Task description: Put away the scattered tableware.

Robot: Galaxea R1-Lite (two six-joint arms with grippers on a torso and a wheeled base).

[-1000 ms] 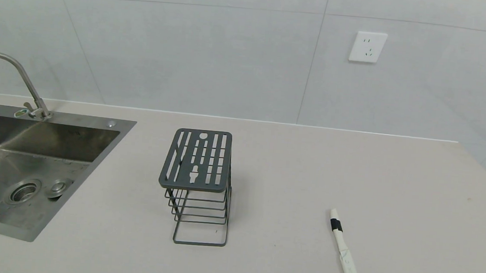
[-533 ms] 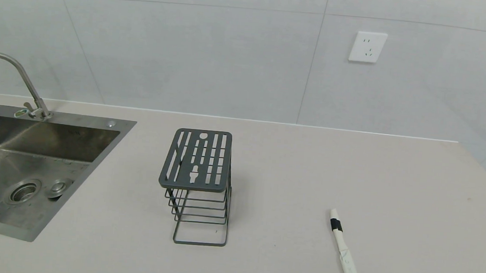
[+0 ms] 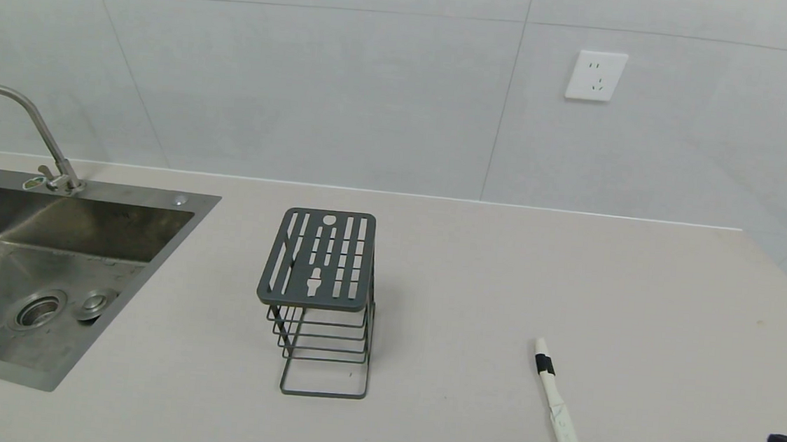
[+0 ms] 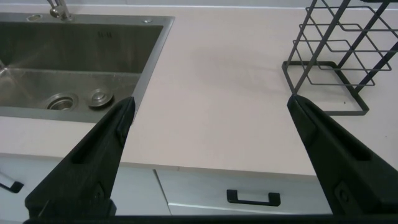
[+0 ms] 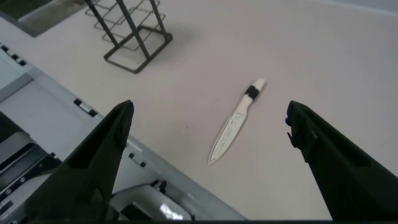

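On the counter right of the knife rack, the white knife lies flat, probably light, stiff and slippery, best taken by its black-banded handle; the right tool hangs spread, empty.

It was a kitchen. A stainless steel sink with a round drain and a curved tap was set into a pale bench. Behind it rose a wall of large pale tiles carrying a white power socket. Under the bench's front edge sat a white drawer front with a dark pull handle. A slotted wire rack stood on the bench, and a white knife lay well apart from it.
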